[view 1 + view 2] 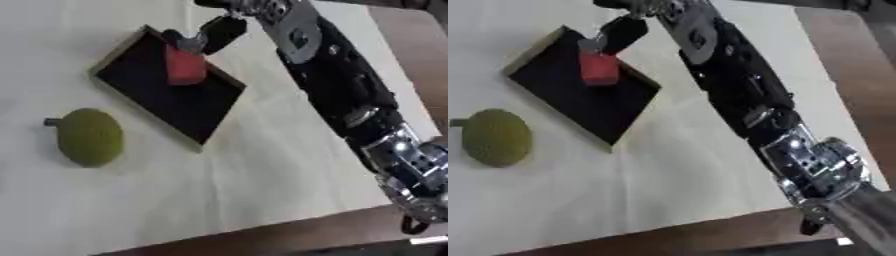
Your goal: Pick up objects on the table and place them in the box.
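Note:
A shallow black box (175,102) with a tan rim lies askew on the white table. My right arm reaches in from the lower right across the table. My right hand (213,34) hovers over the box's far edge with its fingers open above a red block (185,67). The block is seen against the box's dark inside; I cannot tell if it touches the bottom. A green round fruit-like object (88,136) with a short stem lies on the table left of the box. My left hand shows in neither view.
The white tabletop (262,170) ends in a brown edge (289,232) along the bottom and right. Bare table lies between the box and that edge.

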